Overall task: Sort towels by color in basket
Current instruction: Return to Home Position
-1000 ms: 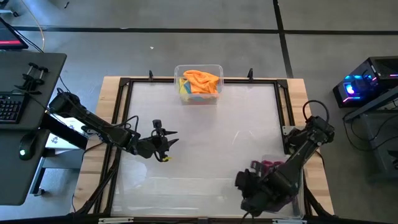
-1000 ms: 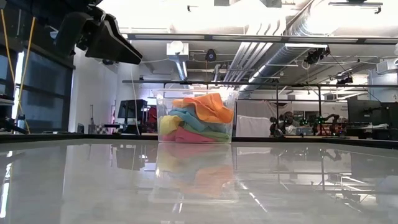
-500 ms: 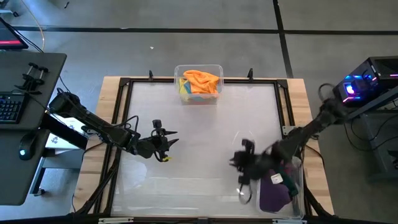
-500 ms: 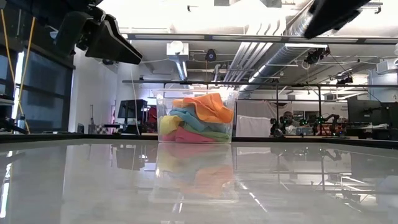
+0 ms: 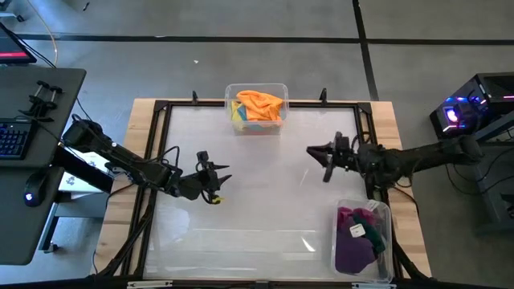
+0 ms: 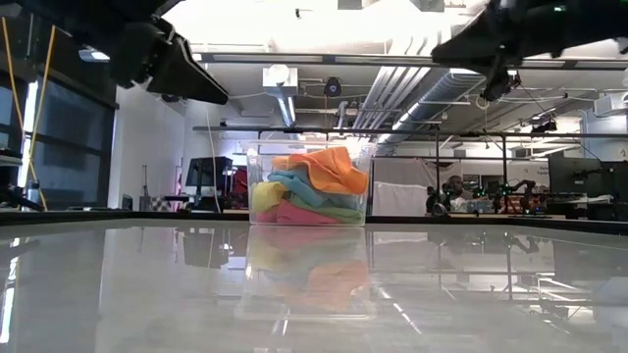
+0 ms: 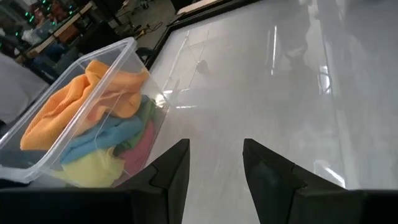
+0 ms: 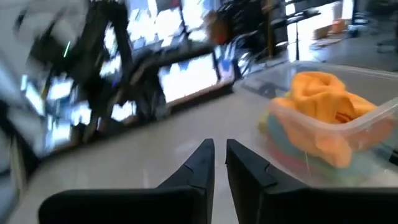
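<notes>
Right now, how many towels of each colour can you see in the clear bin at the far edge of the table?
Orange towel: 1
Teal towel: 1
Yellow towel: 1
Pink towel: 1
Light green towel: 1
Total: 5 towels in view in the bin

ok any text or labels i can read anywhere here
No text can be read in any view.
white tag on the purple towel in the bin: too small to read.
white sheet left of the table: dark marks, too small to read.
</notes>
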